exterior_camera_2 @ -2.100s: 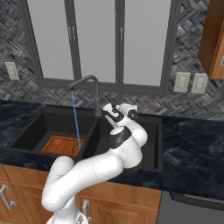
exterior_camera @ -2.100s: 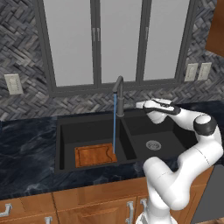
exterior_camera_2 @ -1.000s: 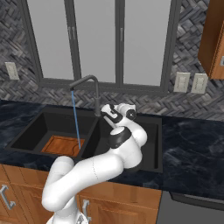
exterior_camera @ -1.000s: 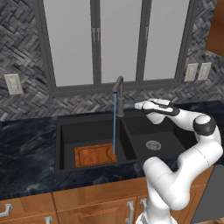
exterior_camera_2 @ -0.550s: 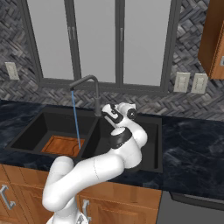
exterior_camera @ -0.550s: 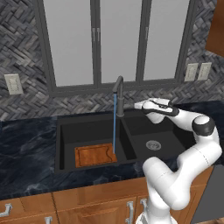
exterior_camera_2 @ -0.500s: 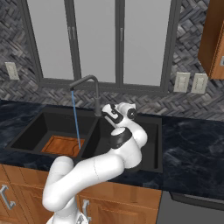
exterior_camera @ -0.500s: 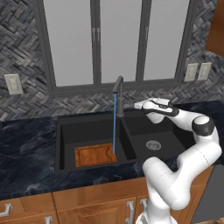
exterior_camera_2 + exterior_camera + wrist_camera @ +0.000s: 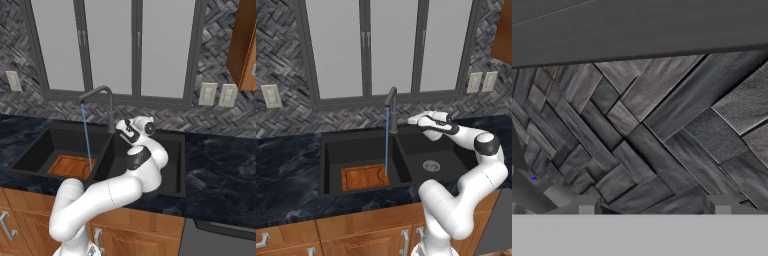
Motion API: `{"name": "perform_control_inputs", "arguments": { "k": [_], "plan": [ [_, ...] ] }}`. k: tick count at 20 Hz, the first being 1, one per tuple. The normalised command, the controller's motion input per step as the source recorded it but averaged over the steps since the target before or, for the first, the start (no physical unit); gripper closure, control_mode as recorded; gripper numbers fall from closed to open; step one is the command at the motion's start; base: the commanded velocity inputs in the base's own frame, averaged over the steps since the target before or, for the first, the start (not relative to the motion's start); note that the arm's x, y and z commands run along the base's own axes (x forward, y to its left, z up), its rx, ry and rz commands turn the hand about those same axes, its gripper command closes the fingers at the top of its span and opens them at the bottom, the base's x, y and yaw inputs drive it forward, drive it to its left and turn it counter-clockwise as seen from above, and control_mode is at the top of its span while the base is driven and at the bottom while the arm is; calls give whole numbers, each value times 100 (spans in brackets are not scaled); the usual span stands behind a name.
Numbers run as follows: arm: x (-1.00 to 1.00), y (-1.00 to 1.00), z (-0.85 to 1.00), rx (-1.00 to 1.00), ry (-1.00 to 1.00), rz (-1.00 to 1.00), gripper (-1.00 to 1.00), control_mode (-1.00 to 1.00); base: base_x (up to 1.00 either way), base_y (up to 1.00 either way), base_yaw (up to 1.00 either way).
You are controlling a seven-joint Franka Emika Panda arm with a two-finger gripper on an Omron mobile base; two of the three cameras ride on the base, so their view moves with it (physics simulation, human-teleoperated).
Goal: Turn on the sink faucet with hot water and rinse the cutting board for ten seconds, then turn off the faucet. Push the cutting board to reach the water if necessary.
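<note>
The dark grey sink faucet (image 9: 392, 106) (image 9: 111, 114) stands behind the divider of the black double sink (image 9: 330, 161) (image 9: 35, 148). From its spout the water (image 9: 387, 144) (image 9: 86, 135) falls as a thin blue stream into the left basin. It lands on the right end of the reddish-brown cutting board (image 9: 363, 177) (image 9: 69, 166), which lies flat on the basin floor. My gripper (image 9: 415, 120) (image 9: 122, 128) (image 9: 654, 206) hovers just right of the faucet post, over the right basin's back edge, facing the backsplash. It is open, with nothing between its fingertips (image 9: 586, 206).
The right basin holds a round metal drain (image 9: 431, 165). Dark marble counter (image 9: 286, 175) (image 9: 220, 170) runs on both sides of the sink. Behind it are the herringbone backsplash (image 9: 662, 130), a grey window frame (image 9: 366, 50) and wall outlets (image 9: 481, 82). A wooden cabinet (image 9: 245, 40) hangs at the upper right.
</note>
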Motion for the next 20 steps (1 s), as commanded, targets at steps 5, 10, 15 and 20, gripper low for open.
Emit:
{"name": "perform_control_inputs", "arguments": {
  "k": [5, 10, 15, 20],
  "plan": [
    [0, 66, 33, -4, 0, 0, -100, -100, 0, 0, 0],
    [0, 64, 40, -3, 0, 0, -100, -100, 0, 0, 0],
    [0, 73, 35, -5, 0, 0, -100, -100, 0, 0, 0],
    [0, 76, 32, -6, 0, 0, -100, -100, 0, 0, 0]
  ]
}}
